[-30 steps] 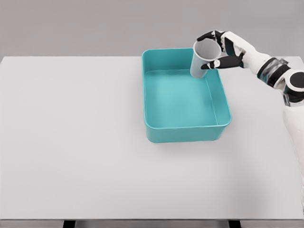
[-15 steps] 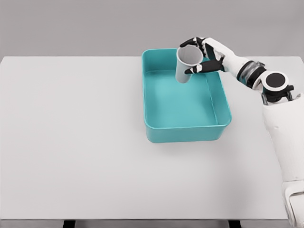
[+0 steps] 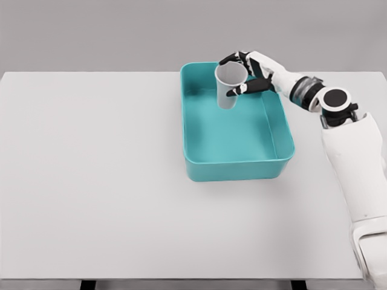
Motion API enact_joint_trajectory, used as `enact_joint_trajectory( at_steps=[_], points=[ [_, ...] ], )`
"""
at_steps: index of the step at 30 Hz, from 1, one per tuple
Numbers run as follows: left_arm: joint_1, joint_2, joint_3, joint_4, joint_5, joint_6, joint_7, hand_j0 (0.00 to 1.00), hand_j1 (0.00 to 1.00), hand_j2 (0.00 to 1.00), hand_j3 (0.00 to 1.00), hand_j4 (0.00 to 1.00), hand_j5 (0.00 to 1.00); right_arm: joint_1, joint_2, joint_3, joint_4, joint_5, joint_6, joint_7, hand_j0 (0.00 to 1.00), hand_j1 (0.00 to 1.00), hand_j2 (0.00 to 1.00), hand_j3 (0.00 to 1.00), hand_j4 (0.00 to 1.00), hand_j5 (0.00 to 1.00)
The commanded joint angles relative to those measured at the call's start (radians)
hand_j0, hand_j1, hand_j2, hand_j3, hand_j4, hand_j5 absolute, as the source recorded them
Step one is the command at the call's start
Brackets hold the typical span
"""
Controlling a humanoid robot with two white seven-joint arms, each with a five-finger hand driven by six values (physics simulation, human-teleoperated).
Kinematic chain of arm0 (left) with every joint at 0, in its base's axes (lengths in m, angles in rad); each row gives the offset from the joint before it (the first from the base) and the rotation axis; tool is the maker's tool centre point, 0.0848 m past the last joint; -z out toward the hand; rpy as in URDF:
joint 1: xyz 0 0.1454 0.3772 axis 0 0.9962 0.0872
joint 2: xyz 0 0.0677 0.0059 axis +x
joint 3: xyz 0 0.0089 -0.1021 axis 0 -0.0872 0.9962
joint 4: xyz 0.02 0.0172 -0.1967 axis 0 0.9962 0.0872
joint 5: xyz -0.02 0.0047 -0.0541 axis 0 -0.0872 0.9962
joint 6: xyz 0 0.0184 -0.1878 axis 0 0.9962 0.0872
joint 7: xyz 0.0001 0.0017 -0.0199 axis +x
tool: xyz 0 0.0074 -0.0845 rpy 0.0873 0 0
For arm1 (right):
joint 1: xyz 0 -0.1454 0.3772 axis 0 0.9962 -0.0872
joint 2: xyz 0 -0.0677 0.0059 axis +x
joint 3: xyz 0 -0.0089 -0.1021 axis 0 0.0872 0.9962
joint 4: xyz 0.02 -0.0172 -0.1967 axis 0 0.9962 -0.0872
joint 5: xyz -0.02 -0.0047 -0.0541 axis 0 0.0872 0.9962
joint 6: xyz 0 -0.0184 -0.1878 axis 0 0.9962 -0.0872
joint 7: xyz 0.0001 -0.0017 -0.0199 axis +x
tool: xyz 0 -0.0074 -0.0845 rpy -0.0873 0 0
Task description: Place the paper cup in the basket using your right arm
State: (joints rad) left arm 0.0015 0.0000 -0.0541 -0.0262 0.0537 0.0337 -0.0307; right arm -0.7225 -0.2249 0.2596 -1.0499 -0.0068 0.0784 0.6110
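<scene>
Here, a wide pale grey tabletop (image 3: 91, 181) under a plain grey wall.
To the left of and below the right hand (image 3: 251, 77) spreads the bare table; the teal rectangular plastic basket (image 3: 236, 169) lies beneath it; its fingers clasp the white paper cup (image 3: 228, 86), upright above the basket's far end.

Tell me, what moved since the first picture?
The right hand carried the cup leftward and a bit lower, from the basket's far right corner to over its far middle, gripping it throughout. More of the arm came into view. The basket and table stayed put.
</scene>
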Motion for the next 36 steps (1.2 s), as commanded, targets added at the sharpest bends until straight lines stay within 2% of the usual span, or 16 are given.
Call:
enact_joint_trajectory(
  at_steps=[1, 17, 21, 23, 24, 36],
  points=[
    [0.0, 0.0, -0.001, 0.0, 0.0, 0.0, 0.0, 1.0, 1.0, 1.0, 1.0, 1.0, 1.0, 0.0, 0.001, 0.018, 0.027, -0.001, 0.003, 0.0, 0.62, 0.62, 0.62, 0.62, 0.62, 0.62],
    [0.0, 0.0, 0.0, 0.0, 0.0, 0.0, 0.0, 1.0, 1.0, 1.0, 1.0, 1.0, 1.0, -0.031, 0.019, 0.053, 0.067, 0.01, 0.006, 0.0, 0.63, 0.63, 0.63, 0.63, 0.63, 0.63],
    [0.0, 0.0, 0.0, 0.0, 0.0, 0.0, 0.0, 1.0, 1.0, 1.0, 1.0, 1.0, 1.0, -0.031, 0.019, 0.056, 0.065, 0.01, 0.006, 0.0, 0.66, 0.66, 0.66, 0.66, 0.66, 0.66],
    [0.0, 0.0, 0.0, 0.0, 0.0, 0.0, 0.0, 1.0, 1.0, 1.0, 1.0, 1.0, 1.0, -0.031, 0.019, 0.061, 0.065, 0.01, 0.006, 0.0, 0.75, 0.75, 0.75, 0.75, 0.75, 0.75],
    [0.0, 0.0, 0.0, 0.0, 0.0, 0.0, 0.0, 1.0, 1.0, 1.0, 1.0, 1.0, 1.0, -0.029, 0.019, 0.061, 0.064, 0.01, 0.004, 0.0, 0.76, 0.76, 0.76, 0.76, 0.76, 0.76],
    [0.0, 0.0, 0.0, 0.0, 0.0, 0.0, 0.0, 1.0, 1.0, 1.0, 1.0, 1.0, 1.0, -0.031, 0.018, 0.064, 0.053, 0.01, 0.003, 0.0, 0.8, 0.8, 0.8, 0.8, 0.8, 0.8]
  ],
)
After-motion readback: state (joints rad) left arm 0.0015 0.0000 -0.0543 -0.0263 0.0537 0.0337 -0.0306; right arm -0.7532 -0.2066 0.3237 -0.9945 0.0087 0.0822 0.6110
